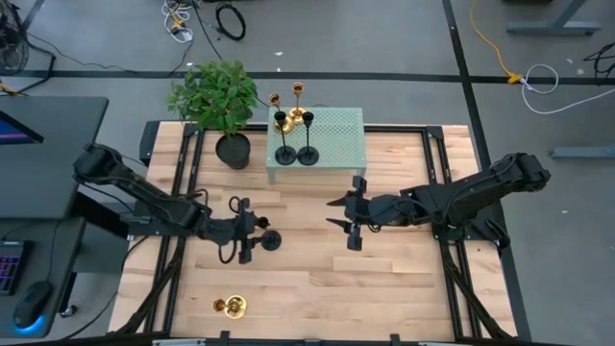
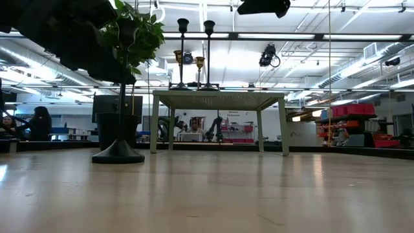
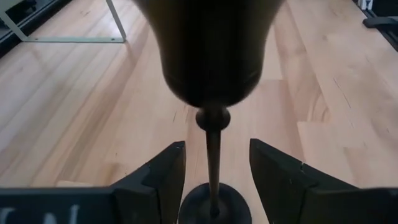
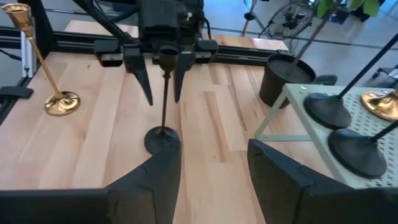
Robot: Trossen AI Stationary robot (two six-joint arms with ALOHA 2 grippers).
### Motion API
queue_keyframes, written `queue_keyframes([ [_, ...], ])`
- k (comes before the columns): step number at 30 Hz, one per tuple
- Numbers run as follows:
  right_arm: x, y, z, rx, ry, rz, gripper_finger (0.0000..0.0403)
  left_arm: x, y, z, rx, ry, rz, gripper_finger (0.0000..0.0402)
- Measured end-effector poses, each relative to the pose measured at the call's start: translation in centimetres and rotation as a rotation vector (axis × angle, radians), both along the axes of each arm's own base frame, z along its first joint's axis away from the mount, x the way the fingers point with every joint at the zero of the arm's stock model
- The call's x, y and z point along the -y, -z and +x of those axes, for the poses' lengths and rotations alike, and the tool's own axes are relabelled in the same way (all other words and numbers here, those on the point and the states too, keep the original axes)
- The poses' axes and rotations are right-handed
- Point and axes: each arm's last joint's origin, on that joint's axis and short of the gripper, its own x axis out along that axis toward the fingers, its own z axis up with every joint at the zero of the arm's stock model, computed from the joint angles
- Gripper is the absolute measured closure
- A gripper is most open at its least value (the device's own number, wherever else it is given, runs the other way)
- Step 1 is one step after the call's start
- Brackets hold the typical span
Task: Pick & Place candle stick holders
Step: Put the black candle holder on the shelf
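Left gripper point(image 4: 160, 65) positioned at a slim matte black candle stick holder point(image 4: 163, 106) standing upright mid-table.
Its fingers point(image 3: 163, 177) stand wide, one each side of the thin stem, not touching. The right gripper point(image 1: 344, 213), also spread and empty, faces it across bare wooden table point(image 1: 404, 279). A shiny gold holder point(image 1: 231, 306) stands near the front edge; the holder's cup blocks much of the left wrist view.

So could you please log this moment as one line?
left gripper: open around black candle stick holder stem | right gripper: open, waiting
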Motion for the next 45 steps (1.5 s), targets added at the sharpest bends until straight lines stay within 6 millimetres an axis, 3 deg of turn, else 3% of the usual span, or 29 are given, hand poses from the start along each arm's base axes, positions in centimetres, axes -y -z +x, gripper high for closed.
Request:
queue_keyframes([
  [35,-0.3,0.1,-0.1,-0.014,-0.009,-0.001,0.0218,0.1,-0.2,0.2,0.031,-0.01,-0.013,0.0387],
  [45,-0.3,0.3,-0.2,-0.025,-0.007,0.021,0.0218,-0.1,-1.5,1.0,0.111,-0.015,-0.065,0.0388],
])
